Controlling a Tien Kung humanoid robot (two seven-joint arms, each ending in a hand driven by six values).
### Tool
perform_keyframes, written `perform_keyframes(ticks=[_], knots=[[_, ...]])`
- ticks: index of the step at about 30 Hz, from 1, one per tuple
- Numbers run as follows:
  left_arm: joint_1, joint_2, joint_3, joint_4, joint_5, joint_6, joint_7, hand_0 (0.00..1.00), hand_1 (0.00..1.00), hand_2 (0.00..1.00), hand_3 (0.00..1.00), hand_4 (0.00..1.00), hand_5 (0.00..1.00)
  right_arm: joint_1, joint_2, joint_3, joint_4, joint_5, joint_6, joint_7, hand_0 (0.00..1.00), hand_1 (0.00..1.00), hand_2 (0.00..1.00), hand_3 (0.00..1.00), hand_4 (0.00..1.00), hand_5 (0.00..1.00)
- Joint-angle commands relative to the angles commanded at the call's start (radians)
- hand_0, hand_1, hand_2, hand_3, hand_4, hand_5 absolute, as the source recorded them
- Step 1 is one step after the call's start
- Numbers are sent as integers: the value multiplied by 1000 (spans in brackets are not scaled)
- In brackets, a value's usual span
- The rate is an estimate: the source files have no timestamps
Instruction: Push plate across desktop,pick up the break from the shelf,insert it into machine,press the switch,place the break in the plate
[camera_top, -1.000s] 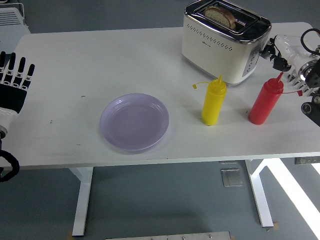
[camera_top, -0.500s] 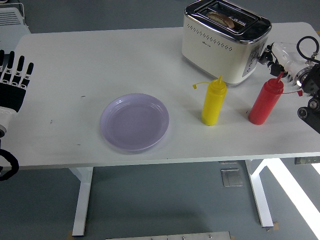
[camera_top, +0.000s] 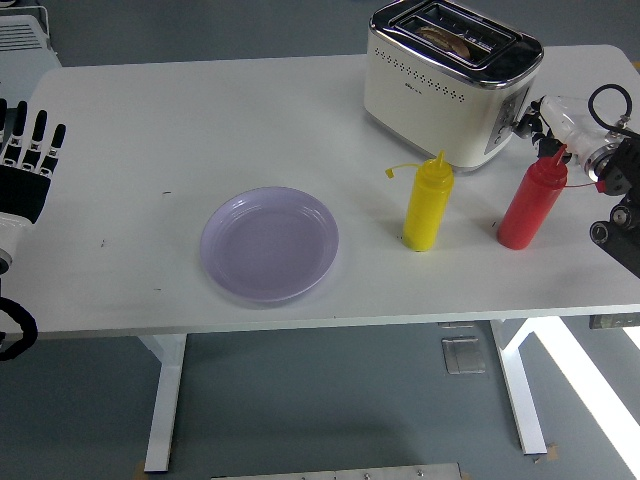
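Now you can see the bread sitting low inside the slot of the cream and chrome toaster at the far right of the white table; only its brown top edge shows. One second ago the slice stood high out of the slot, and half a second ago it was already almost down. Your right hand is at the toaster's right end face, by the controls, with the fingers drawn together; whether a fingertip touches the switch you cannot tell. It has come a little closer to the toaster than before. Just in front of this hand stands one red squeeze bottle, close to the wrist, and one yellow squeeze bottle stands just before the toaster's front corner. One lilac plate lies empty near the table's near edge, well apart from the toaster, in the same place as earlier. Your left hand rests at the left edge with fingers straight and spread, holding nothing.
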Motion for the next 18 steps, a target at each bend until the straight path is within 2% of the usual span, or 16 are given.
perform_keyframes(ticks=[11,18], knots=[[1,0,-5,-1,0,3,-3,830,757,738,786,785,982,-10,2,19,8,-4,-6,1,564,419,628,538,71,2],[3,-1,-7,-2,-1,4,-4,828,757,738,787,785,982,-18,-17,97,72,-44,-7,-22,564,421,626,537,73,2]])
